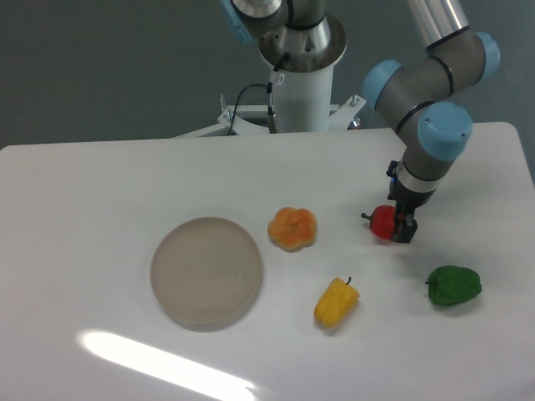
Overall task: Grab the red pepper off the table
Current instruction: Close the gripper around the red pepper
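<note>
Red pepper partly behind gripper, on table.

I take the plate on my table as landmark. Right of it sits the lobed pepper; further right the red pepper, my gripper over it

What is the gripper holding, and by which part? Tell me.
Cannot be told: the gripper covers the right side of the red pepper, which sits on the table; no closed hold shows.
</note>
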Robot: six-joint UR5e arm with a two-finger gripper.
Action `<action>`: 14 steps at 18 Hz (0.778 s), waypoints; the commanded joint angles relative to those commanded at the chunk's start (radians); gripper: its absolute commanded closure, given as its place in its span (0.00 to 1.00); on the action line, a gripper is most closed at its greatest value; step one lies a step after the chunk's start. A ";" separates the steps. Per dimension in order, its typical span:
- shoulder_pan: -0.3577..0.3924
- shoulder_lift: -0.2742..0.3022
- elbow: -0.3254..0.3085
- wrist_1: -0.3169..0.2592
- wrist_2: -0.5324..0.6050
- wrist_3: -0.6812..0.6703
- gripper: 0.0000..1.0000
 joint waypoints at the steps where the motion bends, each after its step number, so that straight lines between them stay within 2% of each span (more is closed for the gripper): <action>1: -0.002 -0.002 0.000 0.002 0.021 0.002 0.00; 8: -0.009 -0.032 -0.006 0.025 0.026 0.000 0.00; 14: -0.011 -0.029 -0.014 0.025 0.026 -0.008 0.01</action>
